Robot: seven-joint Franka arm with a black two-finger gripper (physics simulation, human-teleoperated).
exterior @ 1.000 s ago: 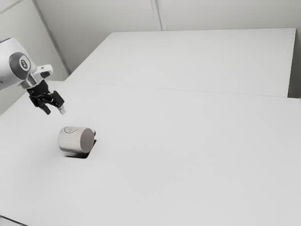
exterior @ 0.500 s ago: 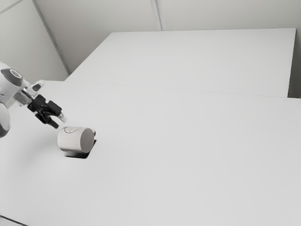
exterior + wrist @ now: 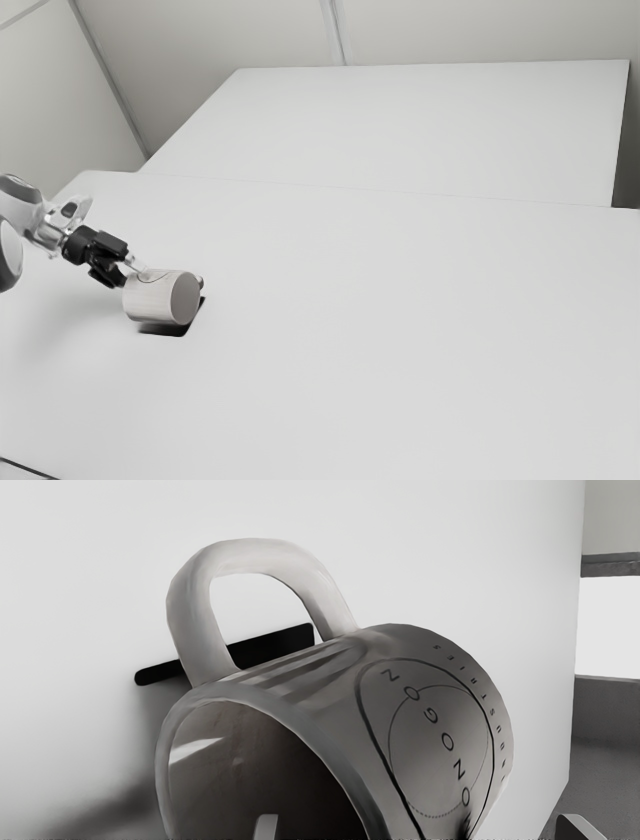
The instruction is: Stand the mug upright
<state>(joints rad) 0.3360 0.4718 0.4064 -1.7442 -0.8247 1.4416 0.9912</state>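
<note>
Spreading wide, the pale-tipped fingers (image 3: 266, 828) of the black two-finger gripper (image 3: 131, 273) stand open by the light grey cylindrical mug (image 3: 150, 299), one at its mouth, one beyond its printed wall. The mug lies sideways on the smooth white table (image 3: 380, 340), base facing the exterior view's right.

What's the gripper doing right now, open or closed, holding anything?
Gripper: open, fingers apart by the mug's mouth, not clamped on it.
</note>
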